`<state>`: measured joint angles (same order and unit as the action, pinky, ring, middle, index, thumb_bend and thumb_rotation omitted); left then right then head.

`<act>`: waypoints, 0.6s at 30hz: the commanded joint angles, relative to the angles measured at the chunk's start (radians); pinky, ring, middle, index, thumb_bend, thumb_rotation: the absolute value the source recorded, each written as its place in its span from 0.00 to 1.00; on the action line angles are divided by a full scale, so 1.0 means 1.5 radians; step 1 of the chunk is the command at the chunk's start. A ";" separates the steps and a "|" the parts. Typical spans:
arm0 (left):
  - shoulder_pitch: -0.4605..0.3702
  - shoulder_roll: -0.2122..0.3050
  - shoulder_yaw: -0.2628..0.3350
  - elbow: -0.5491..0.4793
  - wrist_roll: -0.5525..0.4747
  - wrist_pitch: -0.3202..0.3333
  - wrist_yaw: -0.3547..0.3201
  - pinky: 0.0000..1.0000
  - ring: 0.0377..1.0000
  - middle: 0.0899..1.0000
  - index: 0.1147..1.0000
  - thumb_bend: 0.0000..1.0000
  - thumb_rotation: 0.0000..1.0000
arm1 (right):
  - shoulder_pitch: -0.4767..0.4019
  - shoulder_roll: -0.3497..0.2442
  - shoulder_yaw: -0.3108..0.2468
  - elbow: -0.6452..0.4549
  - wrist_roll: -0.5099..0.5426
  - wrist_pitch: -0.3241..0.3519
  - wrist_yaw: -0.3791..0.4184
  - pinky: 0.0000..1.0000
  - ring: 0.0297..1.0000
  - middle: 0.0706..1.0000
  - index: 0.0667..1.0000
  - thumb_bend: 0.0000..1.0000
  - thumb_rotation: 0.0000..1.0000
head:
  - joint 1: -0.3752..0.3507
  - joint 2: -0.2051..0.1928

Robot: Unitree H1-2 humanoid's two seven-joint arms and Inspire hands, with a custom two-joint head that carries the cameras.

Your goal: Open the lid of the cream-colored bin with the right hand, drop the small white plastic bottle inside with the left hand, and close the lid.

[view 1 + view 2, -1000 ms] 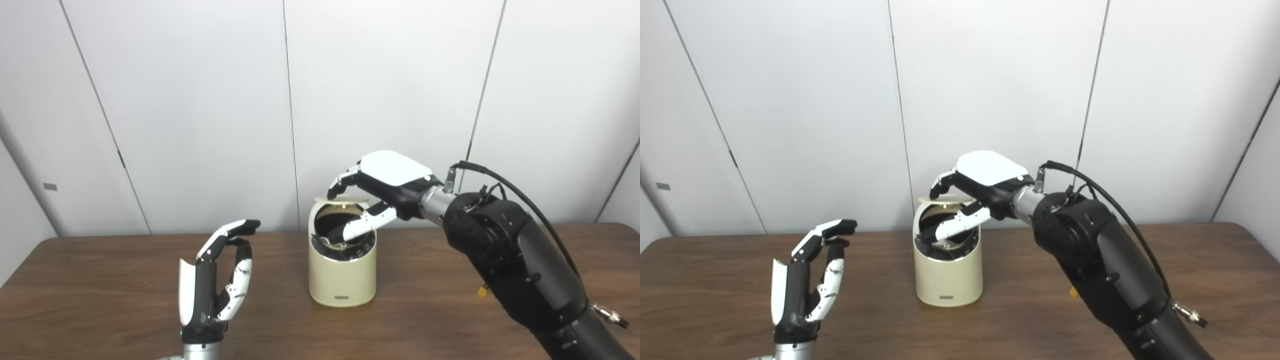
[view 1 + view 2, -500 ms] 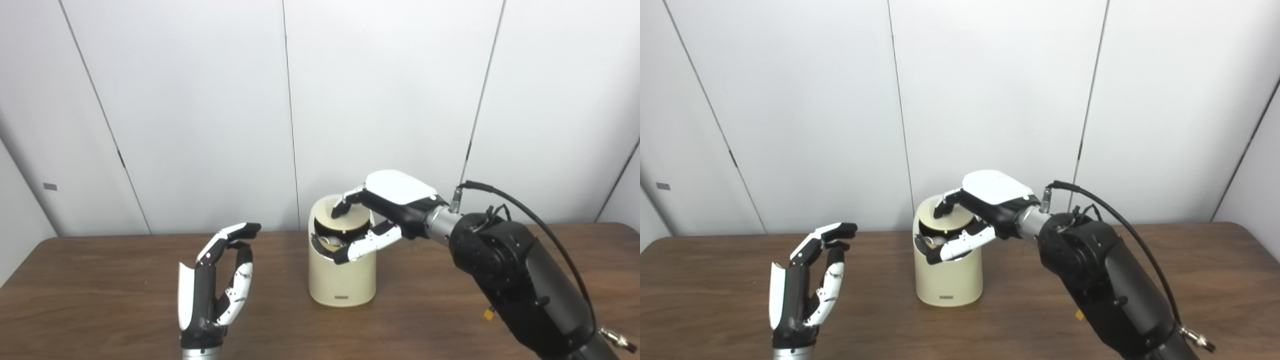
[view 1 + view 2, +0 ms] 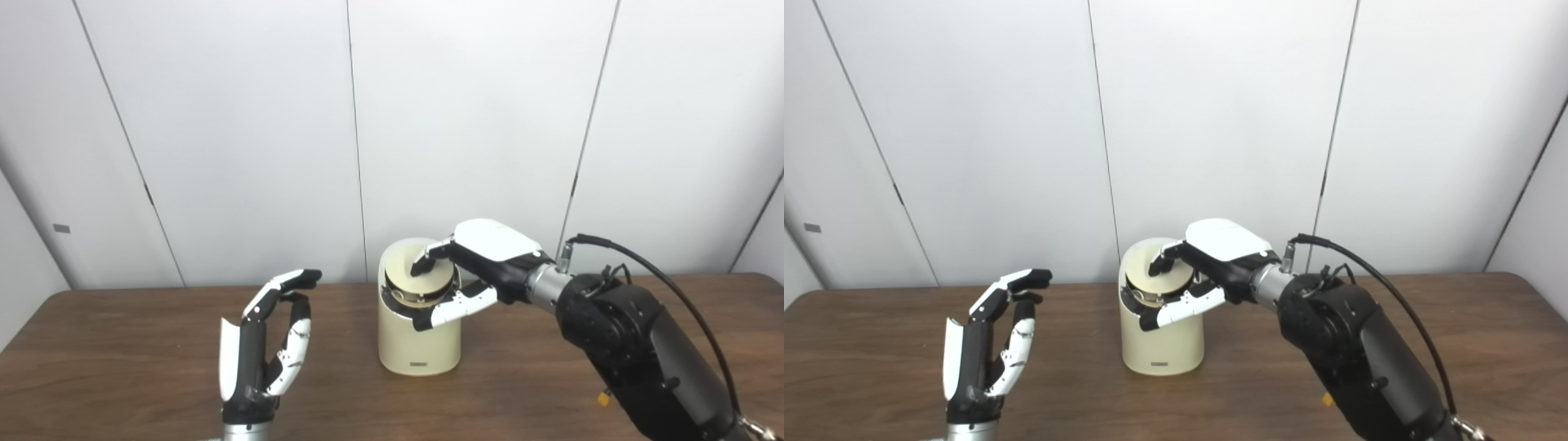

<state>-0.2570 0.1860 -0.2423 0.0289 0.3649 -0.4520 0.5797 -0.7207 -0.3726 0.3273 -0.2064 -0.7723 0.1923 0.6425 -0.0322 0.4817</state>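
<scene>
The cream-colored bin [image 3: 419, 343] stands upright at the middle of the brown table [image 3: 122, 367]. Its round lid [image 3: 429, 283] lies nearly flat in the slanted opening, with a thin dark gap showing at the front rim. My right hand [image 3: 490, 257] reaches in from the right; its fingertips rest on top of the lid and its thumb stretches across the front of the rim. My left hand [image 3: 263, 349] stands upright left of the bin, open and empty, well apart from it. No small white bottle is in view.
White wall panels rise close behind the table's far edge. My bulky black right arm [image 3: 637, 343] covers the table's right side, with a small yellow tag [image 3: 603, 398] beside it. Bare wood lies between my left hand and the bin.
My right hand has come down with the lid, from raised and tipped back to nearly flat in the opening. The thumb left the bin's inside. The left hand stayed put.
</scene>
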 commanded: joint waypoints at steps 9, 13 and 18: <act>-0.008 -0.012 0.023 -0.040 0.007 -0.012 -0.028 0.56 0.64 0.65 0.64 0.23 0.73 | 0.012 -0.004 -0.001 -0.020 -0.006 -0.012 -0.025 0.90 0.84 0.72 0.69 1.00 0.95 | 0.001 0.011; -0.006 -0.016 0.027 -0.047 -0.006 -0.012 -0.041 0.56 0.65 0.65 0.64 0.23 0.72 | 0.018 -0.007 0.004 -0.023 -0.004 -0.017 -0.025 0.90 0.84 0.72 0.69 1.00 0.95 | 0.002 0.018; -0.002 -0.024 0.036 -0.055 -0.016 -0.012 -0.060 0.57 0.65 0.66 0.64 0.24 0.71 | 0.023 -0.008 0.007 -0.029 -0.001 -0.011 -0.017 0.90 0.84 0.72 0.69 1.00 0.95 | 0.004 0.025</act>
<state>-0.2390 0.1520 -0.1999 -0.0128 0.3406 -0.4520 0.4931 -0.6656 -0.3702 0.3390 -0.2223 -0.7751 0.1881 0.6137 -0.0246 0.5185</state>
